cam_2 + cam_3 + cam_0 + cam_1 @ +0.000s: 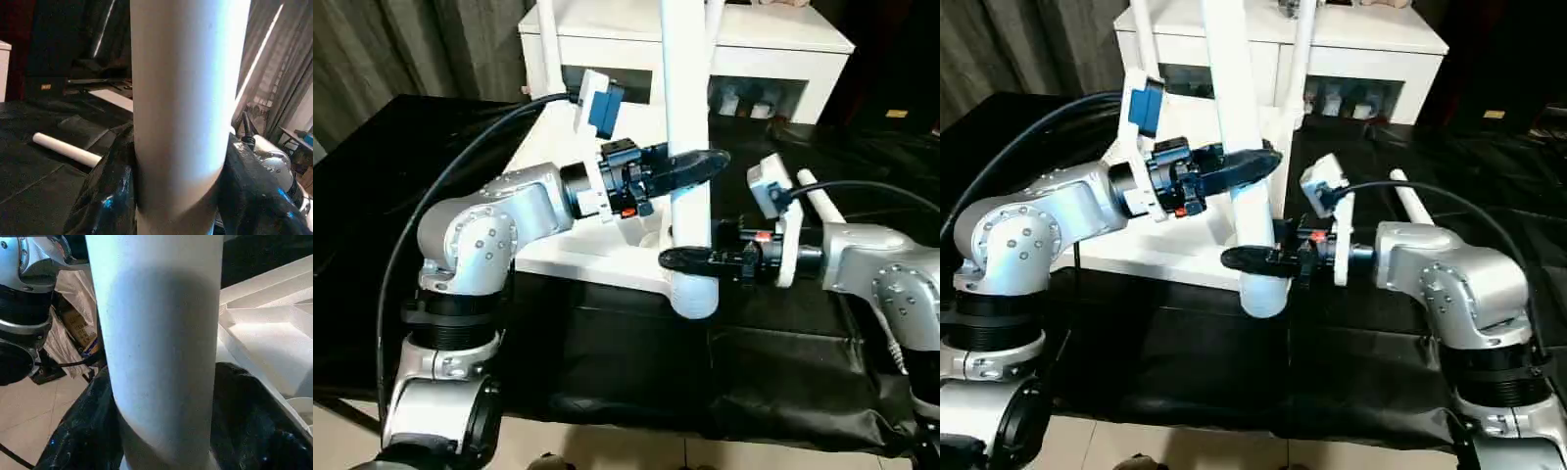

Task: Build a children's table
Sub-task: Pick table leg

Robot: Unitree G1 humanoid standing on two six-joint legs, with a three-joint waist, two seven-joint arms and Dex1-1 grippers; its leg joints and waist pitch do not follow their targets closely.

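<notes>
- The leg (pixel 687 147) is held upright just in front of the near corner of the upturned table top (pixel 607 259) on the black worktop (pixel 607 362).
- Your left gripper (pixel 700 164) clamps it higher up; the right gripper (pixel 680 258) brackets its base — grip unclear.
- Expect it light, stiff, slippery — hold low.

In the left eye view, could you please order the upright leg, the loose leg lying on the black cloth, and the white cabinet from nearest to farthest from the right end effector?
1. Upright leg: between the right end effector's fingers.
2. Loose leg: behind its wrist.
3. White cabinet: at the back.
</notes>
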